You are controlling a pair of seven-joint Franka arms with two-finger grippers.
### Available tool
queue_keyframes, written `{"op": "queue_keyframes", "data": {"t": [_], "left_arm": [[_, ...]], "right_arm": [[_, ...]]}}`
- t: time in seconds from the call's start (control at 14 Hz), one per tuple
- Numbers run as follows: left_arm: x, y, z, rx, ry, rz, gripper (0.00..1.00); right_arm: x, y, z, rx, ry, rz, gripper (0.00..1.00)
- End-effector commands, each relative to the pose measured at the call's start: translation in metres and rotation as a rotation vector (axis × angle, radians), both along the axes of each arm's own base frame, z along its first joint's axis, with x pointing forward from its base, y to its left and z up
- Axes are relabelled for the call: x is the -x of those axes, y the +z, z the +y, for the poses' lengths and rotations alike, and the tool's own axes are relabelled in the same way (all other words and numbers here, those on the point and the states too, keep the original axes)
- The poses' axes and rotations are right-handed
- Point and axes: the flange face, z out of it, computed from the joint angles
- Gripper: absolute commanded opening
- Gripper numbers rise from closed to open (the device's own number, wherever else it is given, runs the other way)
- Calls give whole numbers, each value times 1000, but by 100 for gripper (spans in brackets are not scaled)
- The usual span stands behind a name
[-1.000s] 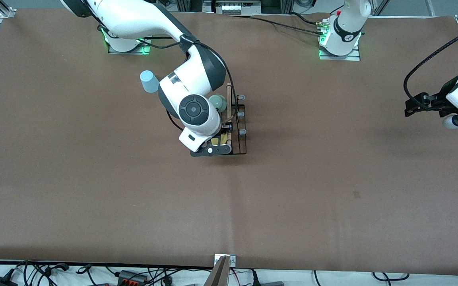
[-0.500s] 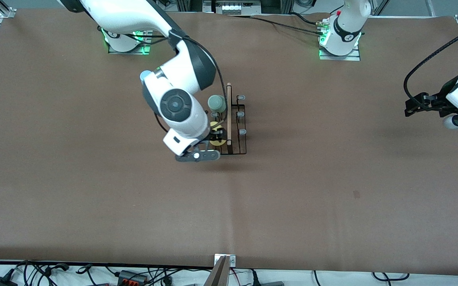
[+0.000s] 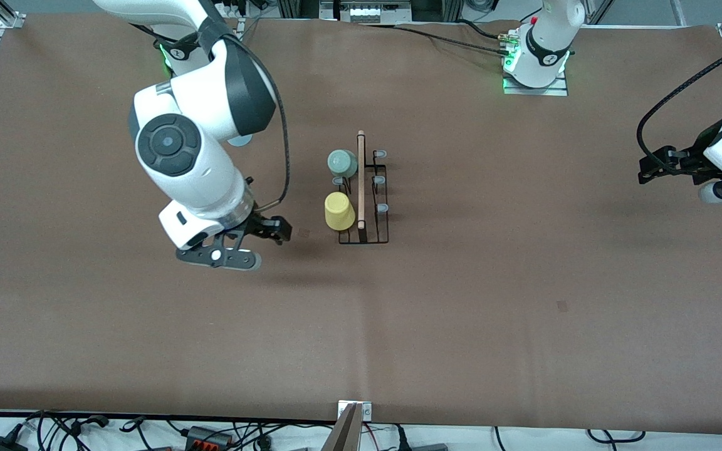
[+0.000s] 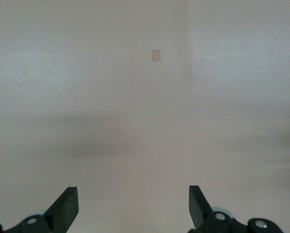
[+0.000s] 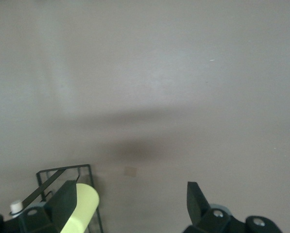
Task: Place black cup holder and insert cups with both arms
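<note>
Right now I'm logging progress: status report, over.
Right gripper open, empty, beside the black cup holder. Left gripper open, waiting at its table end. Yellow cup and mint cup on prongs. Nothing blocking.

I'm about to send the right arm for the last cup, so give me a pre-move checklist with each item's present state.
1. Right hand empty and open: ok; the right wrist view shows its fingers apart with nothing between them.
2. Yellow cup seated on the black cup holder: ok; it sits on the rack, free of the hand.
3. Mint green cup on the holder: ok.
4. Light blue cup reachable: cannot tell; only its edge shows under the right arm.
5. Free prongs: ok; three grey-tipped prongs toward the left arm's end are bare.
6. Left hand out of the way: ok; it waits open over the table's left-arm end.
</note>
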Motion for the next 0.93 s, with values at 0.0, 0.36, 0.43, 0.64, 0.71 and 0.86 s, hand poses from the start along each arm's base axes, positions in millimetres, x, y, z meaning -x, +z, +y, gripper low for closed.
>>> {"op": "queue_keyframes", "data": {"t": [0.0, 0.36, 0.43, 0.64, 0.71, 0.86], "left_arm": [[1, 7, 3, 5, -17, -1, 100], [1, 6, 3, 5, -17, 1, 100], [1, 7, 3, 5, -17, -1, 100], [1, 7, 3, 5, -17, -1, 100], [1, 7, 3, 5, -17, -1, 100], [1, 7, 3, 5, -17, -1, 100]], "right_arm": [[2, 18, -13, 18, -11, -16, 100], [-22, 56, -131, -5, -26, -41, 100], [-20, 63, -161, -20, -51, -37, 100], [-6, 81, -253, -65, -59, -24, 100], [-2, 87, -277, -55, -31, -30, 100], [7, 97, -320, -49, 23, -34, 100]]}}
